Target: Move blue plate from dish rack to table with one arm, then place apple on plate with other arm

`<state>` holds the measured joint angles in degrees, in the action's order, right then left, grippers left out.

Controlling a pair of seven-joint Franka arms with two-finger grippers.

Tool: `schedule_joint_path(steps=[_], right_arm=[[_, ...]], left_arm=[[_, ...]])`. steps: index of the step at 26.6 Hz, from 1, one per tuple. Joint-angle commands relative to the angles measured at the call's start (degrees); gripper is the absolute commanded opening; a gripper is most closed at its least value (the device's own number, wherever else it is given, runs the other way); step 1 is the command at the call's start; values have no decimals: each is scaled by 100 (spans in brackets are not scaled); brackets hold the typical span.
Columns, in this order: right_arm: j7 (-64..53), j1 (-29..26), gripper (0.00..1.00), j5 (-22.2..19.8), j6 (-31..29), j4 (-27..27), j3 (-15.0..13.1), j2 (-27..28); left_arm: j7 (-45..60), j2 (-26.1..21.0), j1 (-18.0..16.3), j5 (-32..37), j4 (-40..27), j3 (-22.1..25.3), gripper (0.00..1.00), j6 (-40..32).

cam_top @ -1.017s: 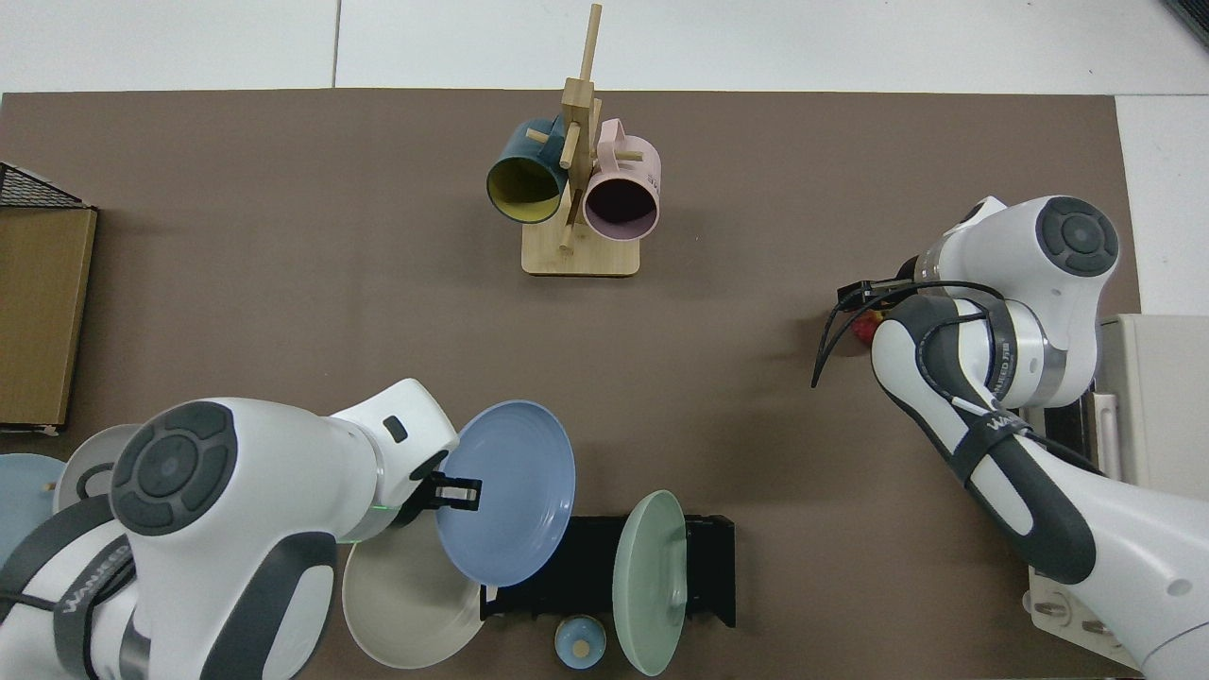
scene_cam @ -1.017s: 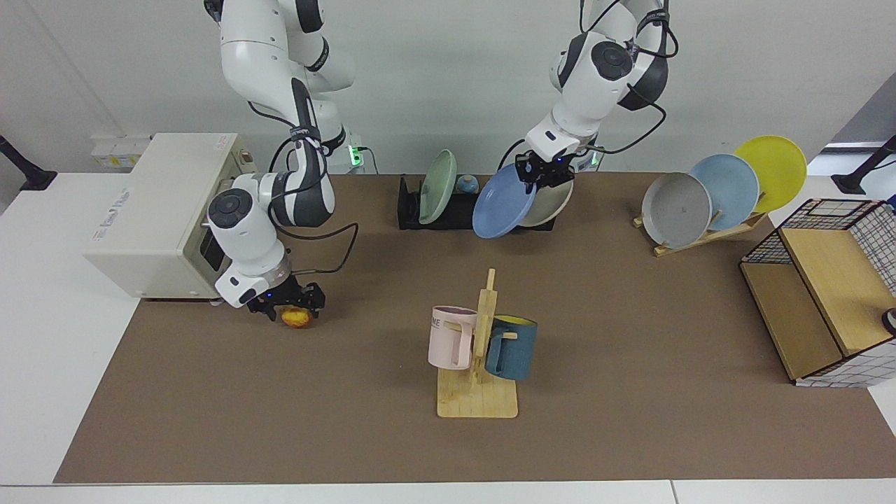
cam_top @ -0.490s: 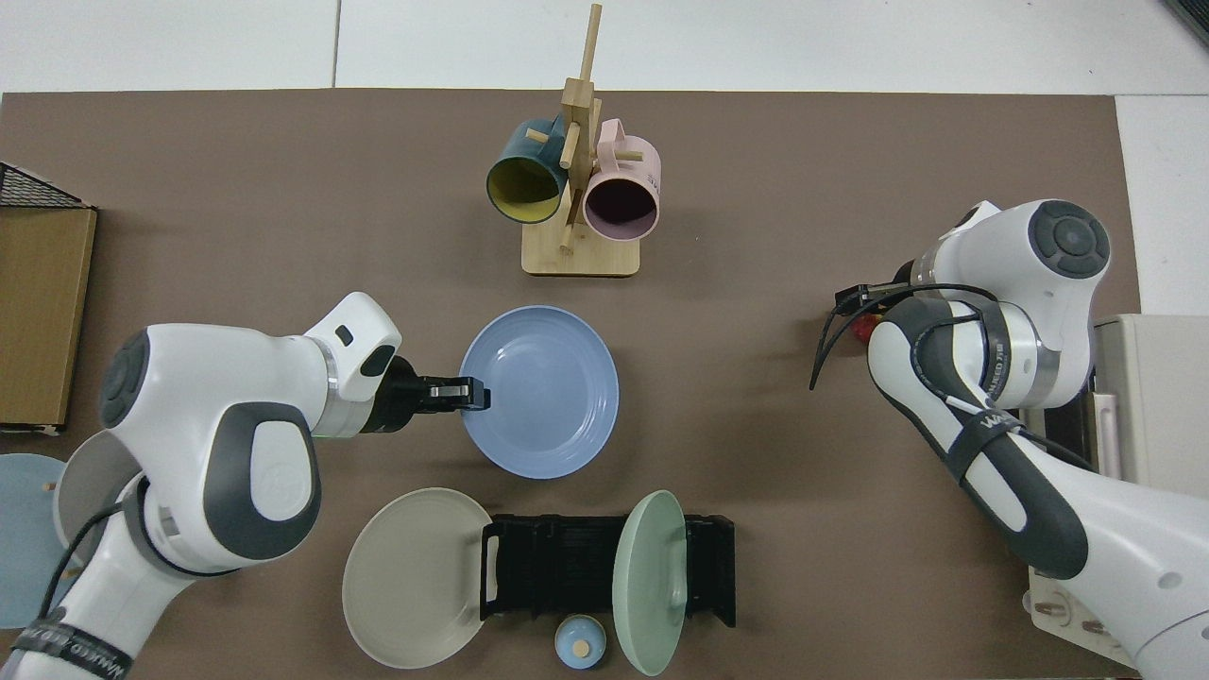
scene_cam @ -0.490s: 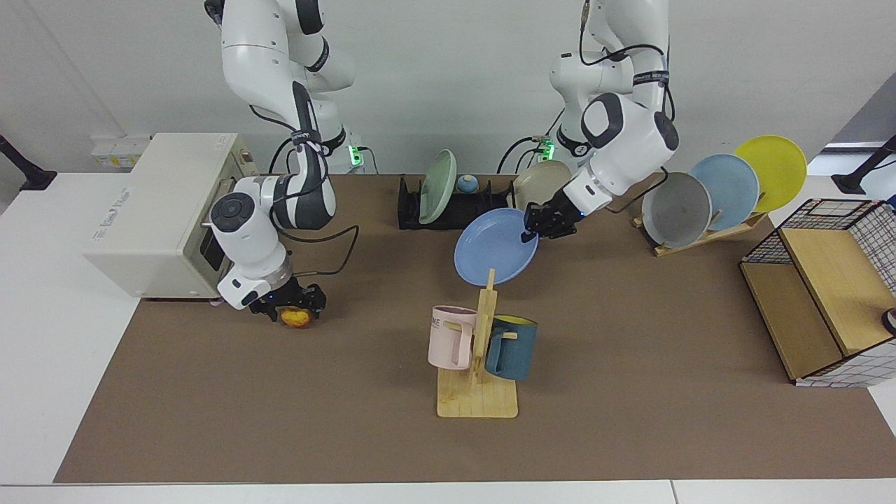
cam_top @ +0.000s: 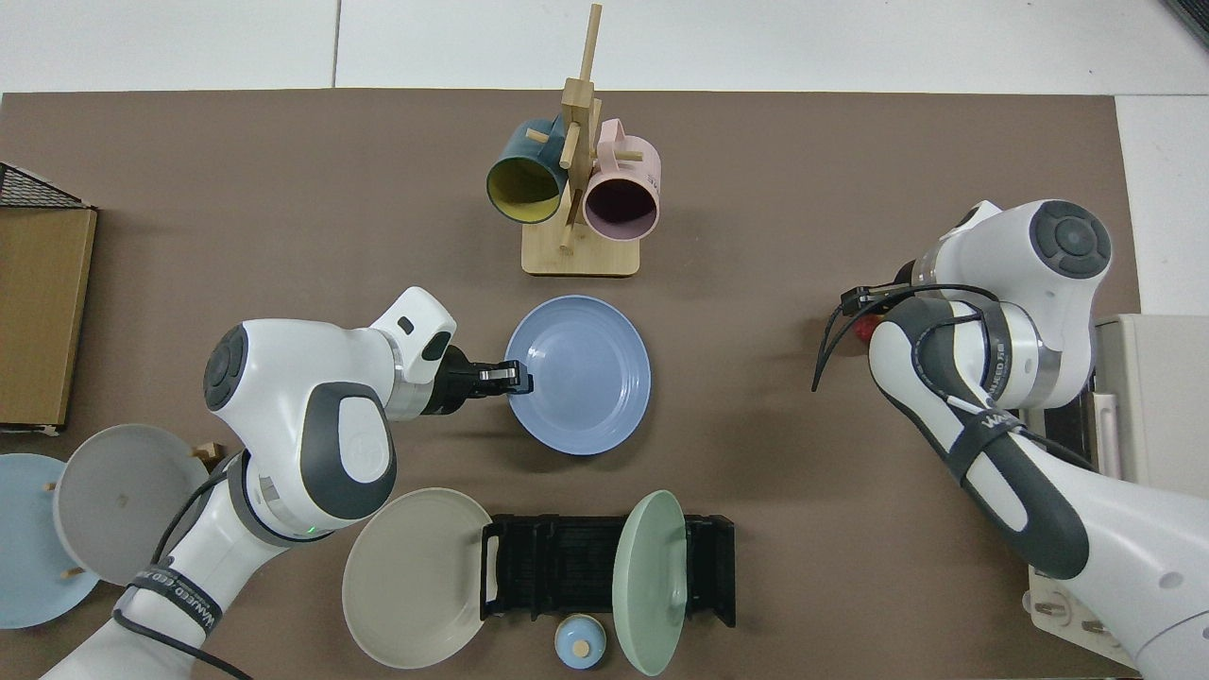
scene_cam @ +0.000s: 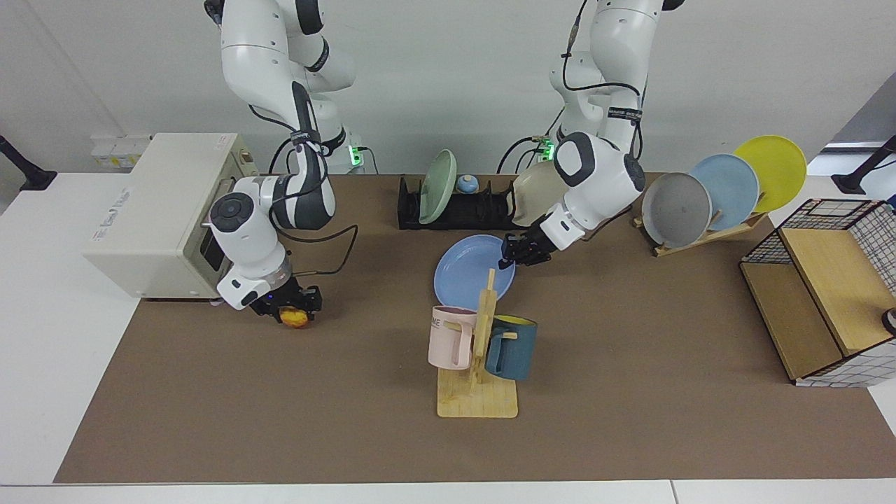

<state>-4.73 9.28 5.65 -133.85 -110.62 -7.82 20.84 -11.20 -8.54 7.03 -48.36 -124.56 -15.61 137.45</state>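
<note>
The blue plate (scene_cam: 470,274) (cam_top: 578,374) lies about level and low over the table (scene_cam: 630,406), between the dish rack (scene_cam: 462,211) (cam_top: 567,567) and the mug tree. My left gripper (scene_cam: 509,257) (cam_top: 516,378) is shut on the plate's rim, on the side nearest that arm. Whether the plate rests on the mat I cannot tell. Beside the oven, my right gripper (scene_cam: 294,308) hangs low over the apple (scene_cam: 297,319), which sits on the mat. In the top view only a red sliver of the apple (cam_top: 863,328) shows under that wrist.
A green plate (scene_cam: 437,185) stands in the rack and a beige plate (scene_cam: 530,199) leans at its end. The mug tree (scene_cam: 479,350) with two mugs stands just in front of the blue plate. There is a wooden plate stand (scene_cam: 700,236), a shelf (scene_cam: 826,301) and an oven (scene_cam: 161,210).
The left arm carried the blue plate out of the rack, forward and down, tipping it from upright to level. The right gripper settled slightly lower over the apple.
</note>
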Motion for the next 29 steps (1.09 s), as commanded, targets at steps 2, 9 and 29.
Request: schedule_joint_path(steps=[2, 9, 29], right_arm=[[-230, -58, 0, 85, -63, 102, 26, -19], [-221, -58, 0, 68, 367, 690, 0, -80], [1324, 1092, 0, -11, 974, 815, 26, -616]], left_arm=[[21, -34, 62, -95, 90, -162, 16, 185], [161, -8, 255, -7, 64, -223, 36, 168], [2235, 466, -166, 3041, 1469, -188, 49, -1904]])
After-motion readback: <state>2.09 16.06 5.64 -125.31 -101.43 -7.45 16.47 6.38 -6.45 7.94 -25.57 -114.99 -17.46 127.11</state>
